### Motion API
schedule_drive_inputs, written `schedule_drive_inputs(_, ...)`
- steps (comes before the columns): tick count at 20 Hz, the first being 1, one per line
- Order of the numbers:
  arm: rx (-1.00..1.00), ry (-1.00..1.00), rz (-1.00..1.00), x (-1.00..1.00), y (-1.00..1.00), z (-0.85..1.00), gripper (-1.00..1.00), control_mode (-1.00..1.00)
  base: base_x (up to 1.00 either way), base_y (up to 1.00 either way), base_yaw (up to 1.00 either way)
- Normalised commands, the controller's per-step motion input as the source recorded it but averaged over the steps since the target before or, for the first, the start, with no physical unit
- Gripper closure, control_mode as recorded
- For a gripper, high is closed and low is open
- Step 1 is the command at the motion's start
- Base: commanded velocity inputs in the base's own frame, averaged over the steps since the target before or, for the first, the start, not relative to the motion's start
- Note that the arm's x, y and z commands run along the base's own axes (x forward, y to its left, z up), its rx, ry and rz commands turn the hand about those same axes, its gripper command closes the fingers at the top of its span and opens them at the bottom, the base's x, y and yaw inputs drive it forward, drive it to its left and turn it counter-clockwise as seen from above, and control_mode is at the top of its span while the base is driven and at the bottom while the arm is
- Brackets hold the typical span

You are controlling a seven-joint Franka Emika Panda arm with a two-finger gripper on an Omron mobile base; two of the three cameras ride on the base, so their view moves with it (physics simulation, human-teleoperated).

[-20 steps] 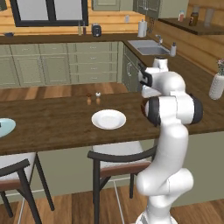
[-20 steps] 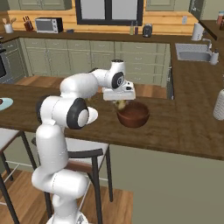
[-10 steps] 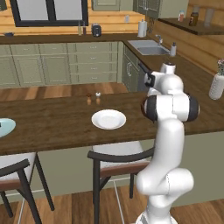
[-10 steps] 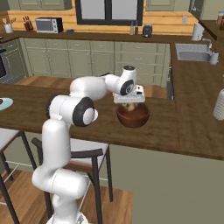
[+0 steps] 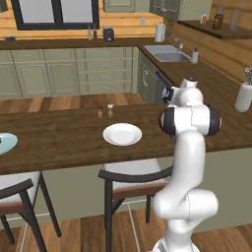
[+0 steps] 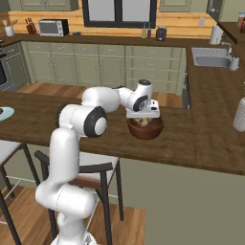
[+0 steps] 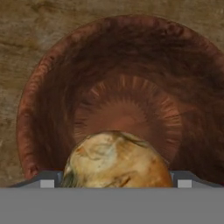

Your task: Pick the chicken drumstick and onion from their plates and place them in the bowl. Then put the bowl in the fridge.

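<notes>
Counter: you had the long dark wood counter [image 6: 201, 143] running across both base views, with the arm reaching over it.
Arm: your white arm bent low across the counter, its hand straight above the bowl in the right base view.
Chair: a dark-framed chair [image 5: 129, 178] with a pale seat stood tucked under the counter's near edge, below the white plate.
Bowl: your glossy reddish-brown bowl [image 6: 145, 129] stood on the counter right under the hand; in the hand view its rim [image 7: 30, 100] circled nearly the whole frame.
White plate: you saw the plain white plate [image 5: 122, 134] bare on the counter in the left base view, well apart from the bowl's side.
Blue plate: a light blue plate [image 5: 5, 143] sat at the far left edge of the counter; in the right base view a small reddish-brown thing, likely the chicken drumstick [image 6: 1, 111], lay on it, too small to be sure.
Vase: a white vase [image 6: 239, 115] stood near the counter's right end.
Gripper: your gripper [image 6: 142, 118] hung just over the bowl with its jaws spread wide, one grey tip either side of the onion in the hand view.
Onion: the pale yellowish-tan onion [image 7: 117, 160] sat between the spread fingertips, over the bowl's inside; you could not tell whether the tips touched it or whether it rested on the bowl.
Shakers: two small shakers [image 5: 105, 110] stood side by side behind the white plate.
</notes>
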Motion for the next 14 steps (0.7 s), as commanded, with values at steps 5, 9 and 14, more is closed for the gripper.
schedule_drive_inputs(5,0.00,0.00,0.00,0.06,0.02,-0.05,-1.00,-1.00,0.00,0.00,0.00)
schedule_drive_inputs(9,0.00,-0.02,-0.01,0.00,0.19,0.00,-1.00,-1.00,0.00,0.00,0.00)
schedule_drive_inputs(14,0.00,-0.02,0.00,-0.01,0.10,0.00,-1.00,-1.00,0.00,0.00,0.00)
